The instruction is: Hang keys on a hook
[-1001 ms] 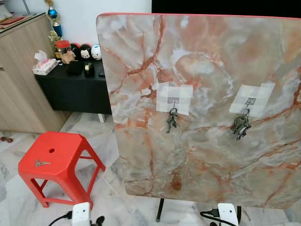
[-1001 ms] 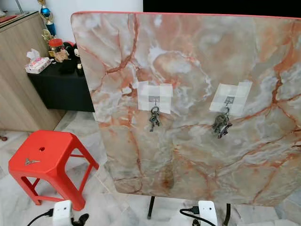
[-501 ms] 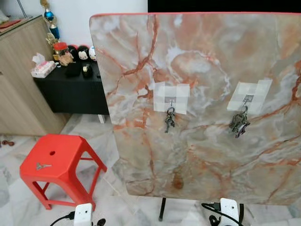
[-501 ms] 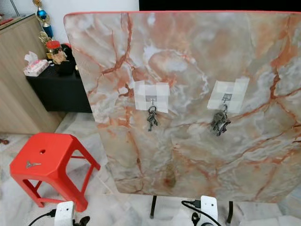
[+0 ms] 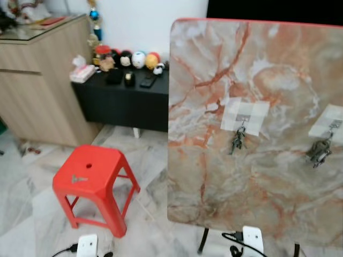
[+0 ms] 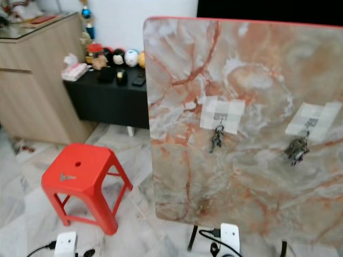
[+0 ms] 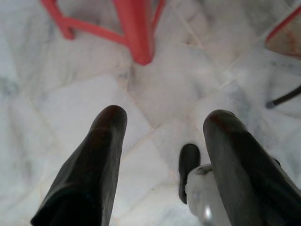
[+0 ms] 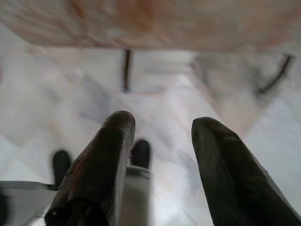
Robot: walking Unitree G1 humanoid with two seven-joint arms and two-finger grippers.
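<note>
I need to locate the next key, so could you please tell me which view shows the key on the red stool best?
The left eye view: the key lies in plain sight on the red stool. The right eye view shows it much the same. The left wrist view catches the stool's legs.

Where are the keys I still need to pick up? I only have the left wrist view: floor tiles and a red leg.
Observer: A single key lies on top of the red stool, in front and to the robot's left.
Operator: Is my left gripper anywhere near it?
Observer: No. The left gripper hangs low over the floor, fingers apart and empty.
Operator: And where are the hooks?
Observer: Two are taped to the upright marble board on the right; the left hook and the right hook each already carry a bunch of keys.
</note>
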